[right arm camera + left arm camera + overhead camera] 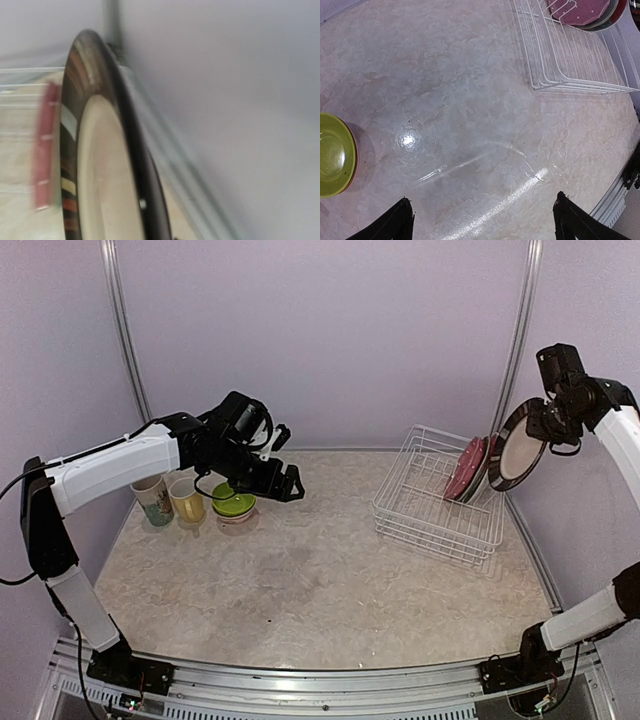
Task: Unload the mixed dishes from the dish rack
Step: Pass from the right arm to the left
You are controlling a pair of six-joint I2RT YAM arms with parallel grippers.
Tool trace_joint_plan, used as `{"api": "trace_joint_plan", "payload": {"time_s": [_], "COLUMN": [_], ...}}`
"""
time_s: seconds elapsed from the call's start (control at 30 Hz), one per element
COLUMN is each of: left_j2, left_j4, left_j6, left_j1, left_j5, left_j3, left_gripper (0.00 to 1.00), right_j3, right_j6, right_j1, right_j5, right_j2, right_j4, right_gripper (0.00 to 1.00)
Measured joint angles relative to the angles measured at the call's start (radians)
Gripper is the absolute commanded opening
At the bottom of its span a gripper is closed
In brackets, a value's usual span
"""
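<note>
From above, your right end effector [550, 426] grips the dark plate [516, 448] on edge, just above the right end of the wire dish rack [430, 512]. Your left end effector [289, 483] hangs released, well left of the rack. Left wrist: spread fingers [399, 221], marbled counter [470, 125]. Right wrist: glossy striped rim, cream centre.

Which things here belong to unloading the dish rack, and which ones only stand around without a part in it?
Belong to the job: dish rack, dark plate held by the right hand, pink dotted plate, lime-green bowl, yellow cup, cream patterned mug.

No part in it: table, upright metal poles, back wall.
</note>
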Motion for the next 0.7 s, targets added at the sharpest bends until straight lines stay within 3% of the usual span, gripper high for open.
{"api": "trace_joint_plan", "payload": {"time_s": [0.47, 0.7], "left_j2": [-0.029, -0.030], "left_j4": [0.095, 0.173], "left_j6": [-0.133, -0.203], "left_j1": [0.195, 0.221], "left_j5": [0.327, 0.494], "left_j3": [-0.044, -0.071], "left_gripper": [0.92, 0.91], "right_j3": [-0.160, -0.392], "right_j6": [0.015, 0.086], "right_j1": [0.001, 0.040], "right_j5": [-0.385, -0.623], "right_j2": [-0.106, -0.154], "right_j4": [0.225, 0.474], "right_gripper": [0.00, 0.00]}}
